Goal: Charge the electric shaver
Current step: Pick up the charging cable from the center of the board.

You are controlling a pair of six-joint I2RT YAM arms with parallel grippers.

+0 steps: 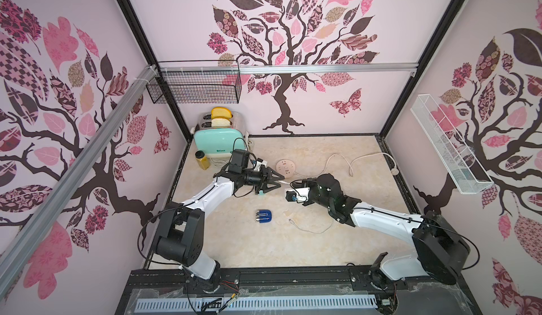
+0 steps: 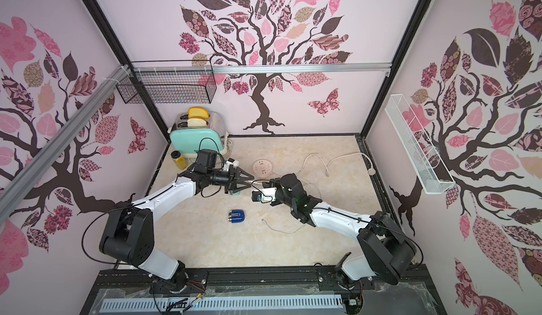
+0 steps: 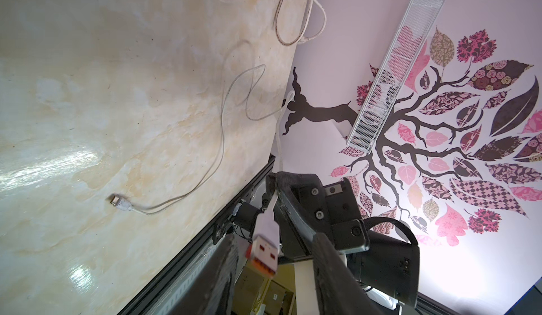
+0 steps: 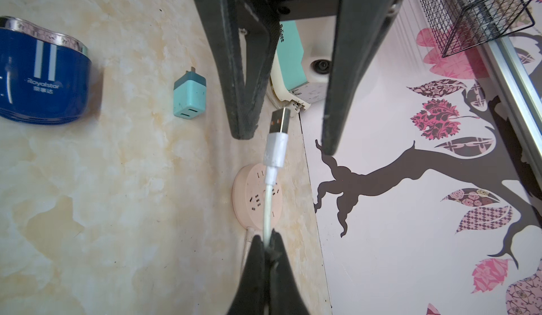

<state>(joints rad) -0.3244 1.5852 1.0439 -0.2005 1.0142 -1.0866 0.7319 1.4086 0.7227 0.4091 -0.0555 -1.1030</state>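
The right fingers (image 4: 259, 252) pinch the white cable (image 4: 267, 199), its plug (image 4: 276, 147) sits between the open left fingers (image 1: 278, 177), and the shaver (image 1: 264, 217) lies on the surface (image 1: 293, 249) at their 7 o'clock.

The electric shaver (image 4: 44, 72) is showing dark blue with two white stripes and a silver head; the plug adapter (image 4: 189, 96) is showing teal, darker at its pronged end; the round power strip (image 4: 249, 190) is looking pale pink; the cable (image 4: 274, 155) is running white; the tabletop (image 1: 264, 249) is showing cream marbling; the walls (image 1: 337, 117) are carrying pink-and-brown patterned leaves on a dark tree.
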